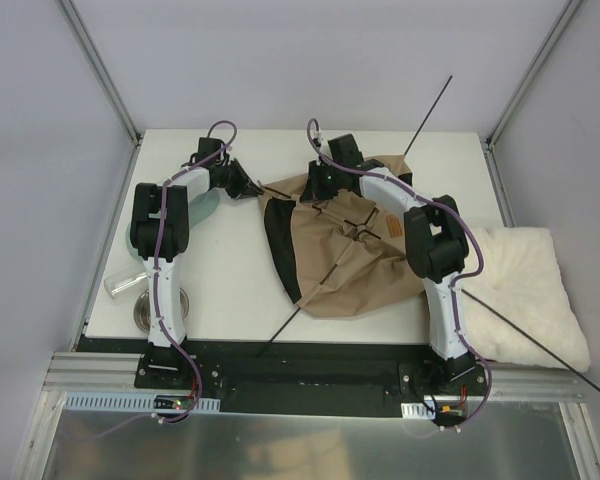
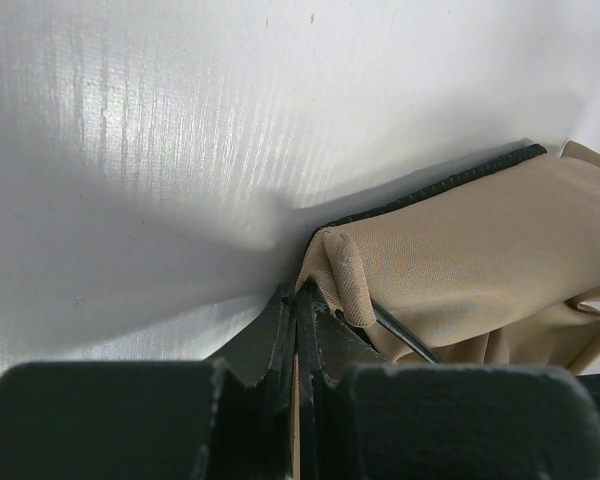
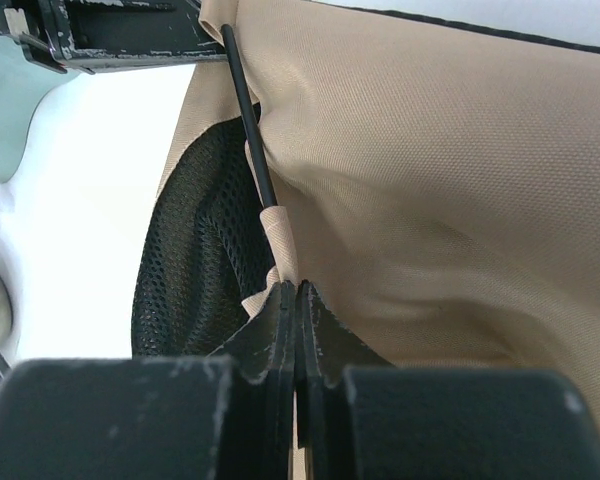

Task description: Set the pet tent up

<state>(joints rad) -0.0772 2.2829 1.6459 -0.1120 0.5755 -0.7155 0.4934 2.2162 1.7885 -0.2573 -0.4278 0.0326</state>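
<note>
The pet tent (image 1: 350, 250) lies collapsed on the white table, tan fabric with black lining and a brown label patch (image 1: 392, 222). My left gripper (image 1: 248, 186) is shut on the tent's left corner loop (image 2: 338, 268), low over the table; a black pole (image 2: 400, 338) runs beside its tip (image 2: 300, 292). My right gripper (image 1: 316, 186) is shut on a tan sleeve strip (image 3: 280, 245) at the tent's back edge, its tip (image 3: 293, 290) next to the black mesh lining (image 3: 195, 250). A thin pole (image 3: 248, 120) enters that sleeve. The pom-pom toy is not visible.
A fluffy cream cushion (image 1: 525, 290) lies at the right, crossed by a pole (image 1: 540, 350). Another pole (image 1: 428, 112) sticks up at the back, and one (image 1: 280, 330) juts over the front edge. A teal plate (image 1: 206, 208), a clear cup (image 1: 120, 285) and a metal bowl (image 1: 146, 310) sit at the left.
</note>
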